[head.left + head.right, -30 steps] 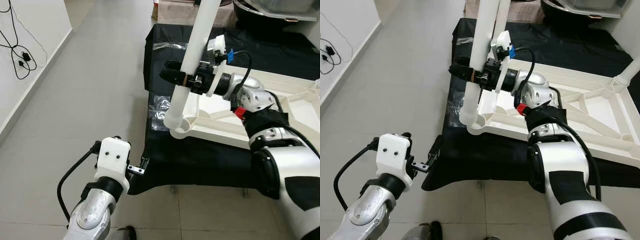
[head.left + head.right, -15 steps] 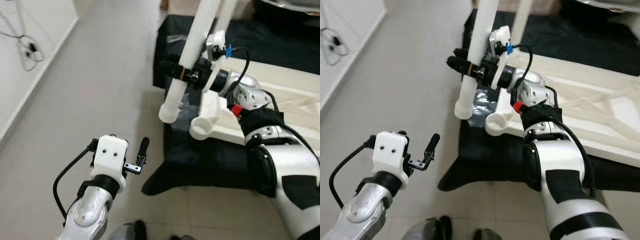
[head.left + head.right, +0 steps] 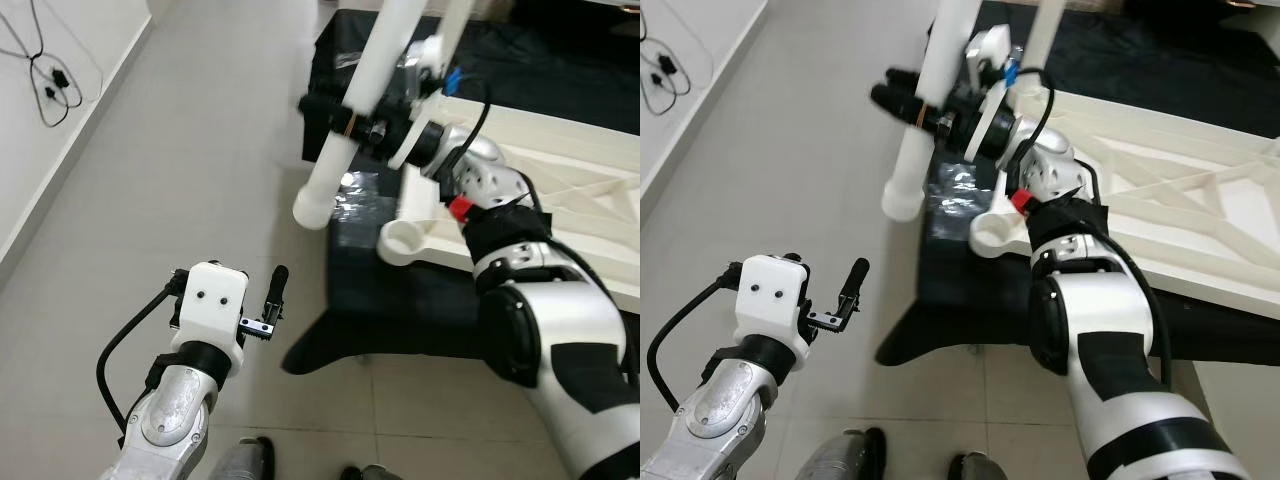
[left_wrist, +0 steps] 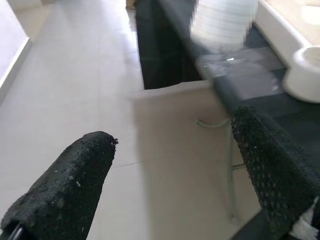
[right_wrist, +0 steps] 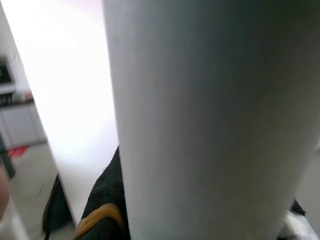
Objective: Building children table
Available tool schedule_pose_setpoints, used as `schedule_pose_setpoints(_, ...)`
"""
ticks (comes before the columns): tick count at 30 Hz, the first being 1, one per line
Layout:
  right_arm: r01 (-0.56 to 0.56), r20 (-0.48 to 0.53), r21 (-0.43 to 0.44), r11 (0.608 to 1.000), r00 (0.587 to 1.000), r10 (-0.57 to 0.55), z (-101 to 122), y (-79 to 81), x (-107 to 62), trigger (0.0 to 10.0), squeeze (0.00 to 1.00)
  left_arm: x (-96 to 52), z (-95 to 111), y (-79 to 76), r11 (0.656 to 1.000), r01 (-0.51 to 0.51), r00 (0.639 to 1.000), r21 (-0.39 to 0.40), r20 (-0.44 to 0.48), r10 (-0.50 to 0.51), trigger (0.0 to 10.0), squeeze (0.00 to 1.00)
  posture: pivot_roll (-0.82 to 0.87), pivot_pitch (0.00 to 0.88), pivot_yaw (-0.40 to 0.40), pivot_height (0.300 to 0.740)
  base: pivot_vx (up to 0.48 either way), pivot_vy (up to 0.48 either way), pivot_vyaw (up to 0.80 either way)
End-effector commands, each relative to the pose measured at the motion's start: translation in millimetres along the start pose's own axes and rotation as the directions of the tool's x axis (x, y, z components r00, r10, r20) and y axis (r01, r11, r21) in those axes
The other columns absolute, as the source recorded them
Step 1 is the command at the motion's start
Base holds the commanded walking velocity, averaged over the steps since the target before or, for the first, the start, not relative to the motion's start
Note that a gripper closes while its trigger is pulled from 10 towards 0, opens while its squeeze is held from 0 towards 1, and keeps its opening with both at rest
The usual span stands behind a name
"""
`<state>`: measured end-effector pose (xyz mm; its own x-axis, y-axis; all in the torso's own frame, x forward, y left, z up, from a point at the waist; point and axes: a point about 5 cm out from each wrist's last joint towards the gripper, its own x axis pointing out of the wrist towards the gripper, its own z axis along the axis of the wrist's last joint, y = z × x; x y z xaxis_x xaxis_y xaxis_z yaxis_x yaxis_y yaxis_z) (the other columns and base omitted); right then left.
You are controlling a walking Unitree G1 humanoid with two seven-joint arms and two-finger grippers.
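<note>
Gripping table leg [image 3: 352,120], right tool [image 3: 340,118] outstretched

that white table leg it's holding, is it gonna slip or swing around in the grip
Likely stiff: the white table leg stays straight though the right end effector clamps it mid-length. Its smooth round surface may let it rotate or slide between the fingers. With long spans on both sides of the grip, it could probably lever and swing. It would likely roll if laid down.

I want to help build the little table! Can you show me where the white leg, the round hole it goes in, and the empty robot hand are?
white table leg [image 3: 345,150], left eye view, mid-shaft near the grip.
corner socket [image 3: 402,240], left eye view, its round rim.
left gripper [image 4: 172,177], left wrist view, midway between its fingertips.
</note>
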<state>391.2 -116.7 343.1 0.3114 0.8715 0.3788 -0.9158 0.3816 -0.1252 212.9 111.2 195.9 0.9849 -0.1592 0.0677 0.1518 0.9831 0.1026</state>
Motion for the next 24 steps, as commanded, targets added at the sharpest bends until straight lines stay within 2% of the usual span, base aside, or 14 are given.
schedule_pose_setpoints(1, -0.006, 0.074, -0.018, 1.0, 0.997, 0.008, 23, -2.8, -2.1, 10.0, 0.0, -0.1, -4, -0.6, 1.0, -0.006, 1.0, -0.004, -0.024, 0.006, 10.0, 0.0, 0.14, 0.255, -0.06, 0.74, 0.0, 0.0, 0.0)
schedule_pose_setpoints(7, -0.017, 0.052, -0.02, 1.0, 0.999, 0.018, 22, -3.6, -6.2, 10.0, 0.0, 1.3, -6, 1.4, 1.0, -0.019, 0.999, -0.008, -0.029, 0.019, 10.0, 0.0, 0.14, 0.253, -0.06, 0.74, 0.0, 0.0, 0.0)
schedule_pose_setpoints(10, -0.063, 0.026, 0.003, 0.998, 0.998, 0.063, 16, -0.5, -7.6, 10.0, 0.0, 2.1, -7, 1.7, 1.0, -0.02, 0.999, -0.007, -0.034, 0.02, 10.0, 0.0, 0.13, 0.254, -0.059, 0.74, 0.0, 0.0, 0.0)
schedule_pose_setpoints(13, -0.174, -0.013, 0.039, 0.984, 0.984, 0.175, 5, 7.4, -10.8, 10.0, 0.0, 1.2, -8, 1.8, 1.0, -0.019, 0.999, -0.009, -0.045, 0.019, 10.0, 0.0, 0.14, 0.257, -0.061, 0.74, 0.0, 0.0, 0.0)
schedule_pose_setpoints(18, -0.161, -0.011, 0.05, 0.986, 0.987, 0.162, 4, 5.8, -11.2, 10.0, 0.0, -0.4, -9, 1.8, 1.0, -0.018, 0.999, -0.012, -0.051, 0.018, 10.0, 0.0, 0.14, 0.261, -0.061, 0.74, 0.0, 0.0, 0.0)
schedule_pose_setpoints(24, -0.143, -0.032, 0.023, 0.99, 0.989, 0.143, 7, 3.2, -11.4, 10.0, 0.0, -1.7, -10, 0.6, 1.0, -0.012, 0.998, -0.02, -0.057, 0.01, 10.0, 0.0, 0.14, 0.263, -0.062, 0.74, 0.0, 0.0, 0.0)
